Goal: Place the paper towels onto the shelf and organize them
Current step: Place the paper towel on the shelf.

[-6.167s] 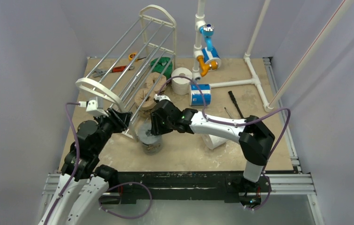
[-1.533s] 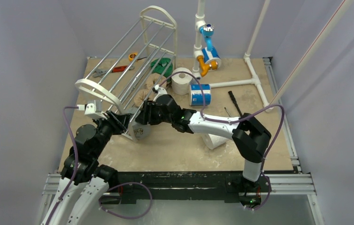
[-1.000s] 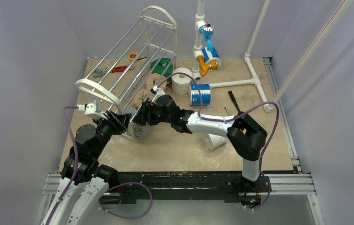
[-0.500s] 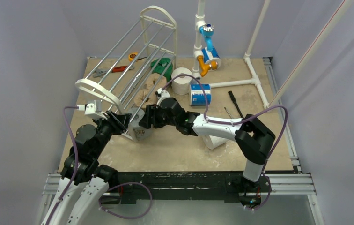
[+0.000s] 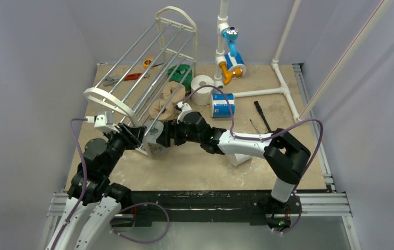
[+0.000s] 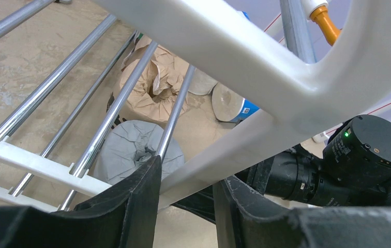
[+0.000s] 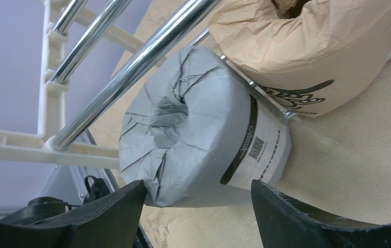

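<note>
The shelf (image 5: 148,57) stands tilted, with my left gripper (image 6: 185,173) shut on a white bar (image 6: 245,139) of its near end frame. A grey paper towel roll (image 7: 198,139) lies at the shelf's near end, against the lower rods and next to a tan printed roll (image 7: 312,57). My right gripper (image 7: 197,199) is open just short of the grey roll (image 5: 153,141), one finger on each side, neither touching it. Two tan rolls (image 5: 166,101) sit inside the shelf. On the table stand a green roll (image 5: 180,70), a white roll (image 5: 201,86) and a blue-white roll (image 5: 223,104).
Another white roll (image 5: 239,158) lies under my right forearm. A white pipe frame with blue and orange fittings (image 5: 230,57) rises at the back. Hand tools (image 5: 132,76) lie behind the shelf, and a black tool (image 5: 261,114) lies to the right.
My right gripper has opened, let go of the grey roll at the shelf's near end, and drawn back slightly to the right. The left gripper and shelf have stayed put.
</note>
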